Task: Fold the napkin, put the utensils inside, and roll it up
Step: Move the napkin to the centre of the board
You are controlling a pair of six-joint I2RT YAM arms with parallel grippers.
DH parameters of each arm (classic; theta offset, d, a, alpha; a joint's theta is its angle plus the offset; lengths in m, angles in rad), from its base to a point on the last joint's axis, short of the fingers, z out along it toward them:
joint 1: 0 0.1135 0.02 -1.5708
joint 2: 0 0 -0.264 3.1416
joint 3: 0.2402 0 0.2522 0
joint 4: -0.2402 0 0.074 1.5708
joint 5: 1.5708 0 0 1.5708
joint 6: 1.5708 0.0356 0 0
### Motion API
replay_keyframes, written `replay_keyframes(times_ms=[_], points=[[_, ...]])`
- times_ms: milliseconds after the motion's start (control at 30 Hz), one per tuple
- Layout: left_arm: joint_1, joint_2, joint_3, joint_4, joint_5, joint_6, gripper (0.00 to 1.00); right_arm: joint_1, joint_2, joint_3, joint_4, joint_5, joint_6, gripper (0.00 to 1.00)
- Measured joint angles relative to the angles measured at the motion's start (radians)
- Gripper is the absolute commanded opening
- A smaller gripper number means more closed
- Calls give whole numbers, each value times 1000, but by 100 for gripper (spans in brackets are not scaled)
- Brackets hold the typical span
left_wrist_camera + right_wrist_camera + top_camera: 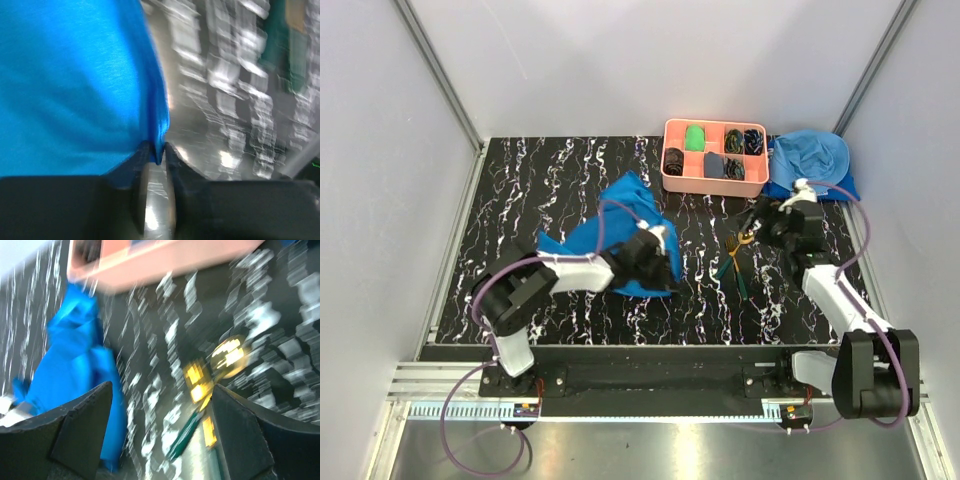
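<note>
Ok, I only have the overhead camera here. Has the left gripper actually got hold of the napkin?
Observer: No. On the left wrist camera, the left gripper has its fingers opening around a thin edge of the napkin.
Operator: And is the right one holding the fork or the spoon?
Observer: No. On the right wrist camera, the right gripper is wide open with nothing in it. The fork and spoon lie on the table and show in the gap between its fingers, though that picture is blurred.
</note>
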Motion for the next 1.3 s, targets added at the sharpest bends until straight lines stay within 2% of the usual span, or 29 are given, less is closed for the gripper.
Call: replay_keyframes(times_ms=[133, 300, 400, 500, 667, 900, 1100, 1200, 1300], points=[[-153, 4, -9, 148, 37, -109, 71, 155, 0, -4, -89, -2, 18, 85], [-167, -78, -1, 122, 21, -88, 77, 269, 0, -47, -176, -18, 60, 80], [-121, -187, 13, 31, -43, -16, 76, 275, 0, -50, -249, -14, 74, 77], [-64, -219, 62, -38, -99, 55, 74, 286, -5, -50, -325, -9, 89, 77], [11, -107, 177, -122, -152, 148, 62, 328, -45, -50, -426, -1, 124, 77], [70, 105, 271, -188, -159, 213, 62, 336, -69, -46, -495, 8, 162, 77], [78, 127, 274, -210, -185, 228, 64, 352, -79, -48, -531, 10, 188, 77], [78, 127, 274, -208, -193, 234, 62, 361, -84, -54, -537, 10, 199, 77], [78, 130, 274, -203, -193, 242, 54, 364, -84, -59, -546, 10, 206, 77]])
